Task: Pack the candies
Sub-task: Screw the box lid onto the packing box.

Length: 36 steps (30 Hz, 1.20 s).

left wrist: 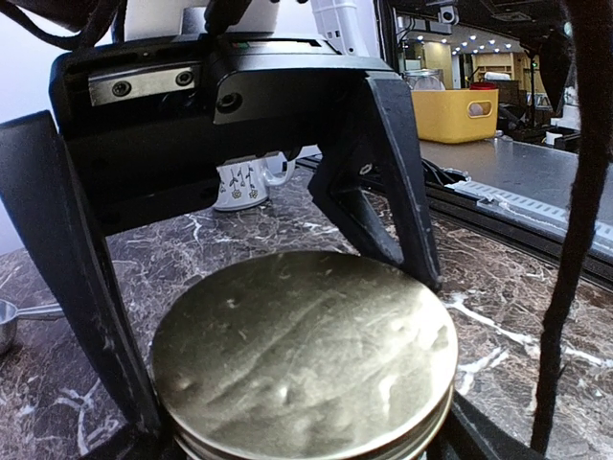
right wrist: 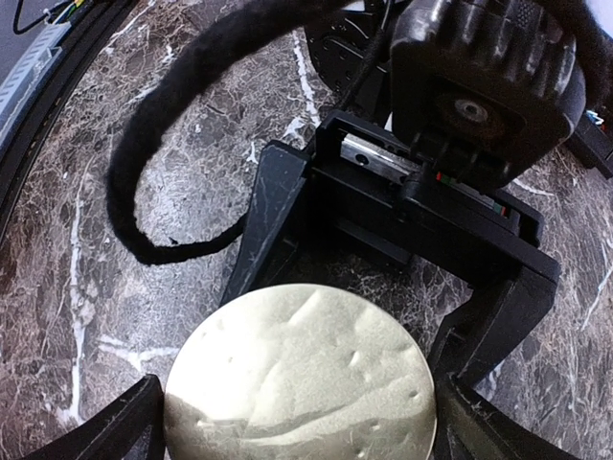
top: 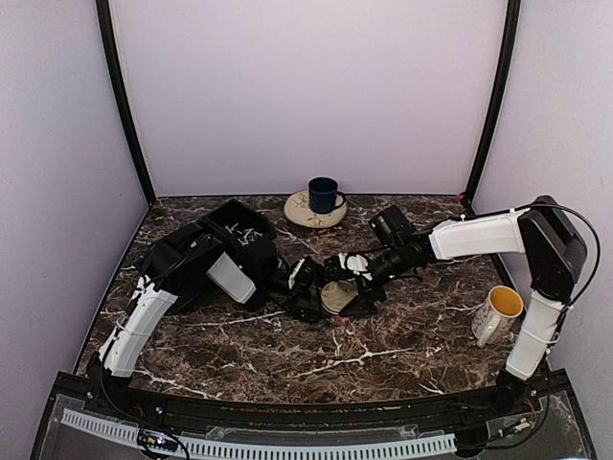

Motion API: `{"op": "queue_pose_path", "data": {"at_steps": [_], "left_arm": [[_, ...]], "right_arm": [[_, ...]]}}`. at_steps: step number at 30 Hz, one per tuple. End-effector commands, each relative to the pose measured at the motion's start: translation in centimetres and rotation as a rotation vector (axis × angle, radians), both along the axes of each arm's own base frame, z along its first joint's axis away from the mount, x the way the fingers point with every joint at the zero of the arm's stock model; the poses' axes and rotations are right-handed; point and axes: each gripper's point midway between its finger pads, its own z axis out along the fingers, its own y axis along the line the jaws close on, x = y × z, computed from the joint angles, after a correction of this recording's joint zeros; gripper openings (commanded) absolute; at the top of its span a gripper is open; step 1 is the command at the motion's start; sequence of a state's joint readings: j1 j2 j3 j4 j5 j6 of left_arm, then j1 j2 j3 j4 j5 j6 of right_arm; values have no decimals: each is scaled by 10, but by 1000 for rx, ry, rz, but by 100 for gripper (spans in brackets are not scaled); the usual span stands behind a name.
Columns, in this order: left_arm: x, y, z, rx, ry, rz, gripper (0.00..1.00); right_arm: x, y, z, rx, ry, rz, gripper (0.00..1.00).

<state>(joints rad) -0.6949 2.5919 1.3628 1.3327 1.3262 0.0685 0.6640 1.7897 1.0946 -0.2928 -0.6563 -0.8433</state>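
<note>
A gold lid [top: 337, 297] sits on a small clear jar at mid-table, and both grippers meet over it. My left gripper [top: 308, 286] comes from the left. In the left wrist view its jaws [left wrist: 302, 446] clasp the jar just under the gold lid [left wrist: 302, 350]. My right gripper [top: 356, 285] comes from the right. In the right wrist view its jaws [right wrist: 297, 417] are still open around the gold lid [right wrist: 302, 383]. The candies [top: 247, 231] show as a few coloured specks in the black tray [top: 233, 213], mostly hidden by my left arm.
A blue mug [top: 324, 195] stands on a patterned plate [top: 305, 216] at the back. A white mug with a yellow inside [top: 498, 311] stands at the right, also in the left wrist view [left wrist: 244, 182]. A metal scoop [left wrist: 11, 321] lies at that view's left edge.
</note>
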Motion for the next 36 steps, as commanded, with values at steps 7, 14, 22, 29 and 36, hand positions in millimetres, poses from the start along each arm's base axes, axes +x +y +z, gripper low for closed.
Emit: {"op": "queue_pose_path", "data": {"at_steps": [7,14,22,29,36], "left_arm": [[-39,20,-117,281,317,0,67],[-28,20,-119,281,321,60,67],[-19,24,-114,259,339,89,67],[-18,24,-114,258,343,98,67],[-17,25,-114,255,343,104,67]], "right_arm": [[10,5,2,12,26,-41,87],[20,-2,-7,17,13,-180,86],[20,-13,-11,93,-37,-313,86],[33,-14,-22,55,-36,-546,87],[30,-5,-32,60,-65,-688,90]]}}
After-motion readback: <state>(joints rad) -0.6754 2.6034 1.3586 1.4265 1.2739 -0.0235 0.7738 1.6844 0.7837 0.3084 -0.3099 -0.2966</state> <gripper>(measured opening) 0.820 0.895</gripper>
